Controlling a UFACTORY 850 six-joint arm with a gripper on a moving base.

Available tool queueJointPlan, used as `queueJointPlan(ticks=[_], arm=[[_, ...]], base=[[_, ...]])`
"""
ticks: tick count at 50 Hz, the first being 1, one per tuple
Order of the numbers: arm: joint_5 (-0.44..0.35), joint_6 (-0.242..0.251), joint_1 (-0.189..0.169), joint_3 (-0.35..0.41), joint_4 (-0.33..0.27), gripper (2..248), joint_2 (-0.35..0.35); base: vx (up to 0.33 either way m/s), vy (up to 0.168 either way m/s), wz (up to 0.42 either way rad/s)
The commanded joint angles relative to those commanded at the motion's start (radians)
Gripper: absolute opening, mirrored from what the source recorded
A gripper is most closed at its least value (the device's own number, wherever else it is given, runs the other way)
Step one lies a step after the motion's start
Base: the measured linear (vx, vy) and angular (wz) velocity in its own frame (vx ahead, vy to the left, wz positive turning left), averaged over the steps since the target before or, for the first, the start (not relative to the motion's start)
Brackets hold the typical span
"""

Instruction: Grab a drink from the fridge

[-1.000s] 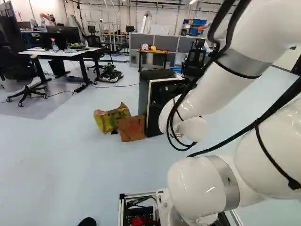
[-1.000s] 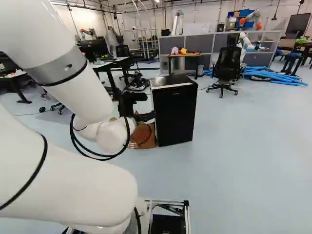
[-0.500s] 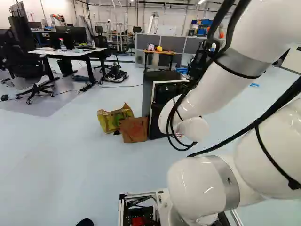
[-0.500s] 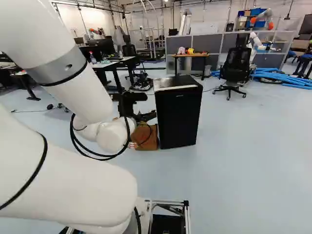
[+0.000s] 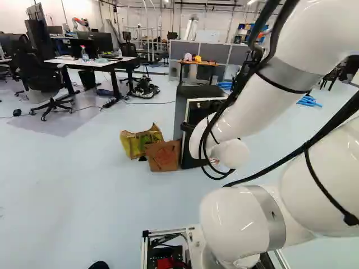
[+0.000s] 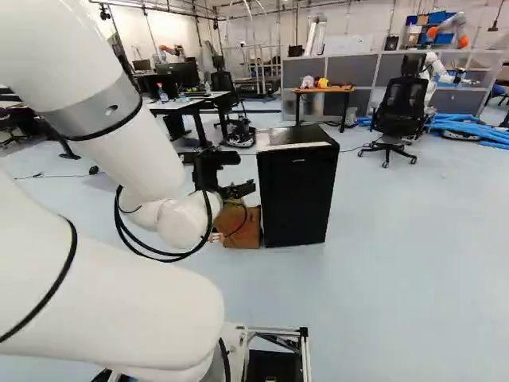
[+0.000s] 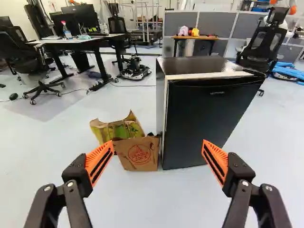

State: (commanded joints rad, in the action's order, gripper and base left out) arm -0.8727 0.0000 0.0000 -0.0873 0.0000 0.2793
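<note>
In the right base view my gripper [image 6: 242, 190] reaches forward at the left side of the black fridge [image 6: 297, 191], some distance short of it. The wrist view has the gripper [image 7: 158, 148] open, its orange pads wide apart and nothing between them. Ahead of it stands the fridge [image 7: 211, 118], upright on the floor, its door closed and its dark top showing. No drink is visible; the inside is hidden behind the door.
A brown paper bag [image 7: 138, 154] and a yellow-green bag [image 5: 140, 141] lean together beside the fridge. Further back are a white desk [image 5: 92, 63], an office chair [image 6: 391, 115], a small wooden table [image 6: 322, 90], blue tubes [image 6: 465, 127] and another robot [image 6: 433, 70].
The base has moved: the scene has shifted to the right in both base views, and the fridge looks slightly nearer. My arm holds the same pose against its lowest joint.
</note>
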Motion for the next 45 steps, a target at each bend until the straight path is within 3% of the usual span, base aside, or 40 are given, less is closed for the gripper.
queueJointPlan(ticks=[45], arm=[[0.0,0.0,0.0,0.0,0.0,247,0.0]], base=[[0.072,-0.046,0.058]])
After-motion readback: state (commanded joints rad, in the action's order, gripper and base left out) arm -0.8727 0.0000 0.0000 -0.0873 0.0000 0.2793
